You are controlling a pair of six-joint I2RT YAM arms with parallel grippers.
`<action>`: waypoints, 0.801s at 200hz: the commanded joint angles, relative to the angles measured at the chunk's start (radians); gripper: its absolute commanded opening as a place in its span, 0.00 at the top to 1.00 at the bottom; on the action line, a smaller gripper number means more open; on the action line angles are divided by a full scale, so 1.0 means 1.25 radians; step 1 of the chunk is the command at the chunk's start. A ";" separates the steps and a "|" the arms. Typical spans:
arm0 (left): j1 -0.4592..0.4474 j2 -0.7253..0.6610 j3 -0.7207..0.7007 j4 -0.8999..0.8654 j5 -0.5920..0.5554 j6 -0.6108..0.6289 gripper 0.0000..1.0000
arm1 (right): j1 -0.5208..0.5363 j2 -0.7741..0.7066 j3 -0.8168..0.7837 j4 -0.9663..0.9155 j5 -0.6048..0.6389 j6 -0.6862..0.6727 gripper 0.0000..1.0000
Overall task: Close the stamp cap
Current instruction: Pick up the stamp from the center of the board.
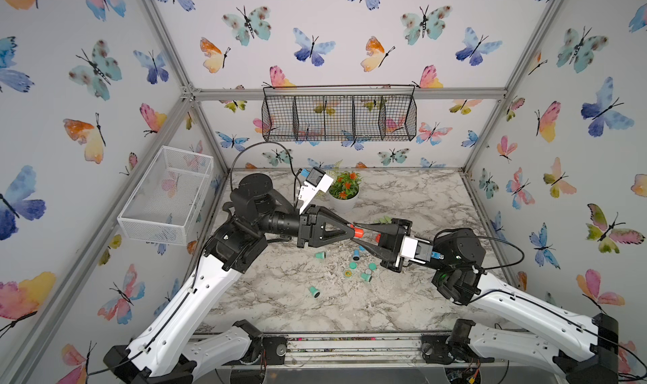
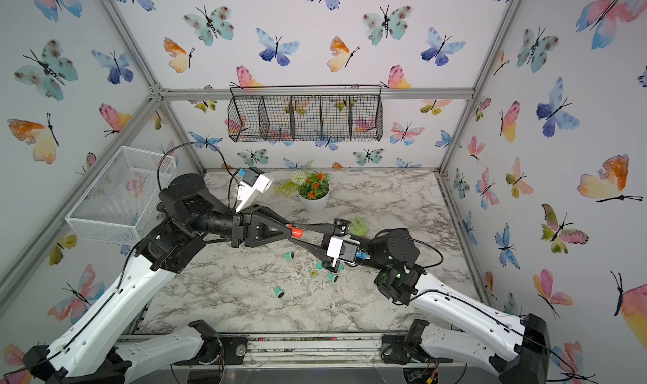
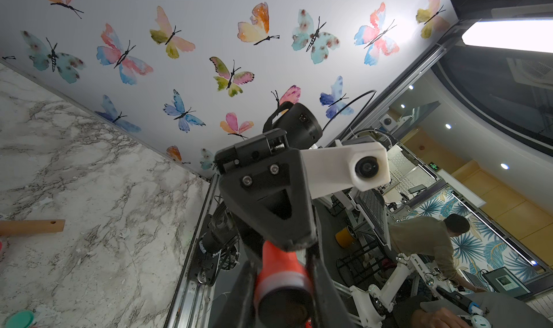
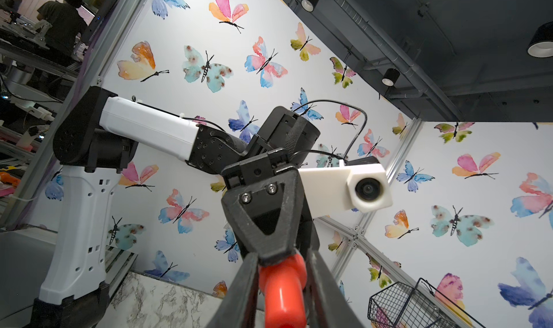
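Note:
An orange stamp [image 1: 359, 232] hangs level above the middle of the marble table [image 1: 420, 203], held between both arms, which meet tip to tip. My left gripper [image 1: 351, 229] is shut on it. In the left wrist view the stamp [image 3: 281, 269] sits between the fingers, its near end showing a pale band and a dark round face. I cannot tell whether that is the cap. My right gripper [image 1: 354, 231] comes from the opposite side. In the right wrist view its fingers [image 4: 251, 281] lie along both sides of the stamp's orange handle [image 4: 282, 293].
Several small teal stamps [image 1: 320, 255] and a round disc [image 1: 347, 273] are scattered on the table below the grippers. A potted plant [image 1: 345, 189] stands at the back. A white mesh basket [image 1: 168, 196] hangs on the left wall, and a black wire basket [image 1: 338, 114] on the back wall.

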 commanded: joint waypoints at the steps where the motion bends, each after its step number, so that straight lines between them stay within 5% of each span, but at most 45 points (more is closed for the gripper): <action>1: -0.003 -0.003 0.001 0.016 0.013 0.009 0.84 | 0.005 0.001 0.019 -0.005 0.006 0.007 0.70; 126: -0.003 -0.009 0.005 0.016 0.012 0.011 0.84 | 0.005 -0.008 0.006 -0.031 0.051 0.011 0.78; 160: -0.002 -0.010 0.005 0.016 0.013 0.010 0.84 | 0.005 -0.002 0.009 -0.033 0.050 0.013 0.74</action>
